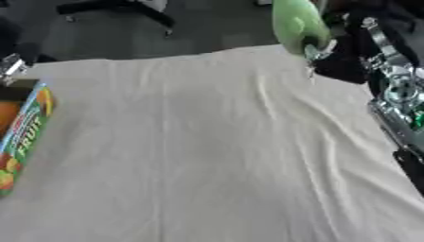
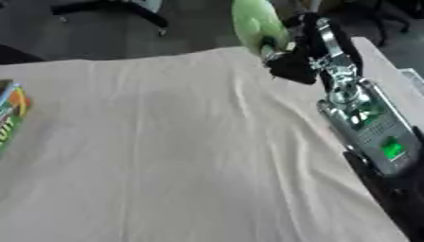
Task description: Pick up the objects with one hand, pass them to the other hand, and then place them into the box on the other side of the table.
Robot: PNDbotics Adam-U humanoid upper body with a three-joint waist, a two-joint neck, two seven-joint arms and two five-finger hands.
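A light green, rounded object hangs over the far edge of the table, right of the middle. My right hand is black and grips the object's lower end with curled fingers. Its silver forearm runs in from the lower right along the table's right side. A colourful box printed with fruit lies at the table's left edge, with an orange inside showing. My left hand shows only in part, at the left edge above the box.
A creased white cloth covers the whole table. A small silver metal part of my left hand shows at the left edge above the box. Dark floor and chair legs lie beyond the far edge.
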